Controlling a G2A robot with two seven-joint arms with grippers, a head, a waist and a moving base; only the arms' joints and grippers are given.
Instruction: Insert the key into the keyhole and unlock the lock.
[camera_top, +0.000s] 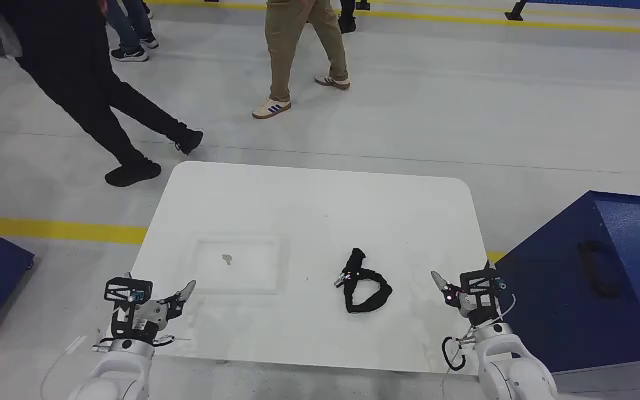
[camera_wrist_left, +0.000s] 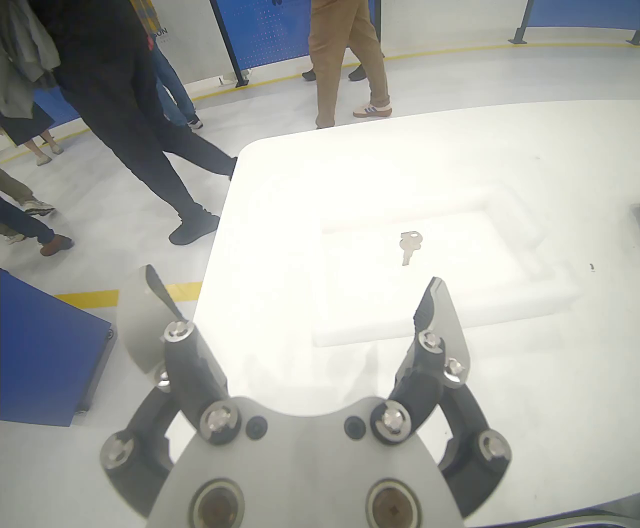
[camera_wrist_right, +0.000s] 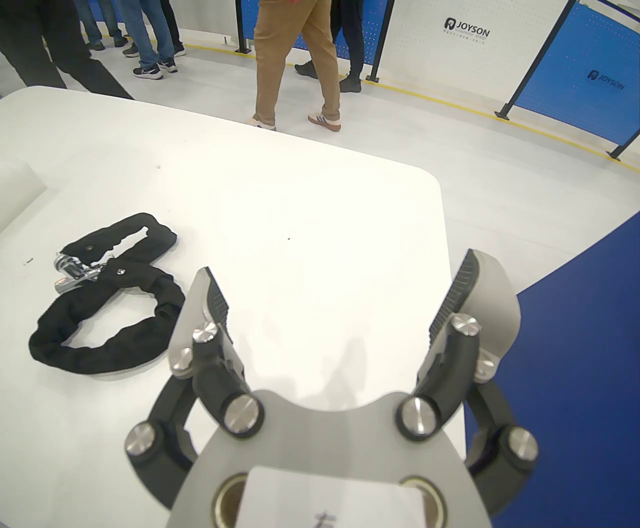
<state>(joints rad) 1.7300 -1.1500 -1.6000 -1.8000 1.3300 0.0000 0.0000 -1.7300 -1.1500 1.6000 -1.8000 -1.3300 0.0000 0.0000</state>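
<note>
White rounded surface (camera_top: 300, 200), top view: small silver metal key (camera_top: 228, 259) lies in a shallow white foam tray (camera_top: 260, 276); black fabric-sleeved chain lock (camera_top: 366, 290) sits well apart from it.

Left wrist view: left hand (camera_wrist_left: 292, 280) spread, empty, short of the key.

Right wrist view: right hand (camera_wrist_right: 339, 264) spread, empty, near the lock.

Step judged: key pickup, not begun. Next move calls for pinching the flat key by its bow.

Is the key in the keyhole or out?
Out. The key lies flat in the white tray, well apart from the black-sleeved lock on the table.
</note>
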